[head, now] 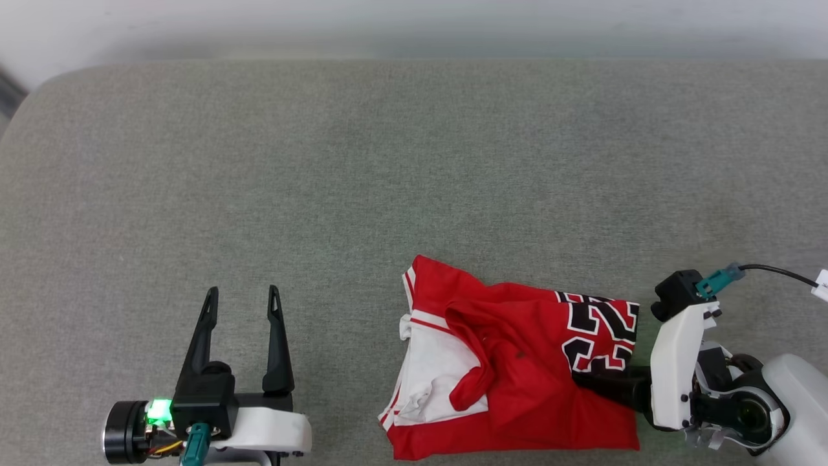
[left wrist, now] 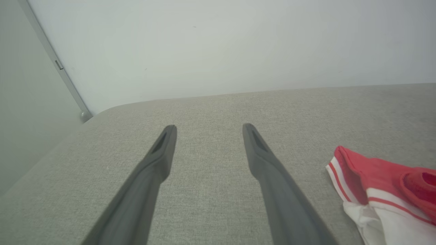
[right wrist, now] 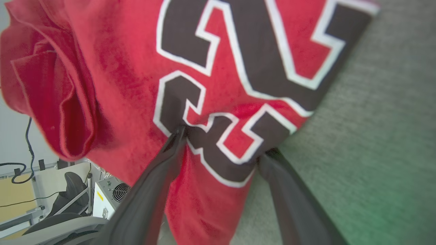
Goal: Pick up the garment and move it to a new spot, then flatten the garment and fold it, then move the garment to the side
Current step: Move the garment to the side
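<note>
Lying crumpled, the garment (head: 517, 369) stretches left-right, its numbered end rightward.

The garment (head: 517, 362) lies crumpled on the grey cushion (head: 388, 162). Well left of it, the left gripper (head: 242, 298) stands spread. The right gripper (head: 605, 385) touches its right edge.

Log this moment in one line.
garment crumpled, roughly folded | left hand open, clear of it | right hand open at its numbered edge
</note>
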`<state>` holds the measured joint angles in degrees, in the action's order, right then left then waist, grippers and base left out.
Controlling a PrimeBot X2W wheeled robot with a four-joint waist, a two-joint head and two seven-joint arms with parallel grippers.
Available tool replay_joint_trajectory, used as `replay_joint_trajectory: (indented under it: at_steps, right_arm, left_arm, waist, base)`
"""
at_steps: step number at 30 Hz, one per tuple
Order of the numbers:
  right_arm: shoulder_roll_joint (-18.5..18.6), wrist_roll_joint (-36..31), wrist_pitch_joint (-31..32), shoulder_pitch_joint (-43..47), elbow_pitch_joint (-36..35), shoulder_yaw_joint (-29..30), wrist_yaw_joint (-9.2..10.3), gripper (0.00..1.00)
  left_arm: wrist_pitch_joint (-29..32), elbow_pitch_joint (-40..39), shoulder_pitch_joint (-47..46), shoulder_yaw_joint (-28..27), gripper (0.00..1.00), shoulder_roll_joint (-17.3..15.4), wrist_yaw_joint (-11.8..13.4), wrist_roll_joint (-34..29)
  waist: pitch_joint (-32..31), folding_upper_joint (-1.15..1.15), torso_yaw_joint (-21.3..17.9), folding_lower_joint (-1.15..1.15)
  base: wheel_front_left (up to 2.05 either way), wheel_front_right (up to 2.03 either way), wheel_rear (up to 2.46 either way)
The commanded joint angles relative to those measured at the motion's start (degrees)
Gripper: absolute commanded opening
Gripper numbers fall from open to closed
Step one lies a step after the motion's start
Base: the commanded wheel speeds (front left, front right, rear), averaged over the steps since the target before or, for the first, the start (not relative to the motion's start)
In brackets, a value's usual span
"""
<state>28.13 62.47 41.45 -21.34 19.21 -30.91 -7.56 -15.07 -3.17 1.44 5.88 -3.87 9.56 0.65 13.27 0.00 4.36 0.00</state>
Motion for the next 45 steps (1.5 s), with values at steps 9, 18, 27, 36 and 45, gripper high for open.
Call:
replay_joint_trajectory:
  at_steps: [9, 18, 27, 36, 45]
  right_arm:
    - [-1.12, -2.10, -5.50, -1.04, 4.69, -7.34, 0.49, 0.00]
    - [4.11, -1.81, -10.92, -8.04, -3.24, -10.68, 0.09, 0.00]
    - [11.68, -5.41, -10.74, -16.06, -14.17, -16.11, 0.09, 0.00]
    - [20.03, -9.30, -12.18, -22.30, -15.05, -14.89, 0.10, 0.00]
    - [26.01, -15.40, -14.49, -28.35, -4.42, -12.71, 0.11, 0.00]
  left_arm:
    - [-0.13, 0.96, -1.21, 0.22, 1.00, 0.18, 0.15, 0.06]
    - [-0.13, 1.18, 2.29, -0.65, 1.00, 0.06, 0.59, 0.20]
    - [-0.13, 0.24, 4.39, -2.46, 1.00, -0.17, 1.01, 0.45]
    - [-0.13, -1.73, 1.66, -3.47, 1.00, -0.84, 0.64, -0.11]
    - [-0.13, -3.22, -2.41, -3.45, 1.00, -3.34, -0.27, -1.40]
  waist:
    - [0.64, 0.00, 1.17, 0.00]
    - [-4.44, 0.00, -1.74, 0.00]
    - [-5.23, 0.00, -9.86, 0.00]
    - [1.21, 0.00, -16.78, 0.00]
    - [9.86, 0.00, -18.71, 0.00]
  base:
    - [0.00, 0.00, 0.00]
    - [0.00, 0.00, 0.00]
    - [0.00, 0.00, 0.00]
    - [0.00, 0.00, 0.00]
    - [0.00, 0.00, 0.00]
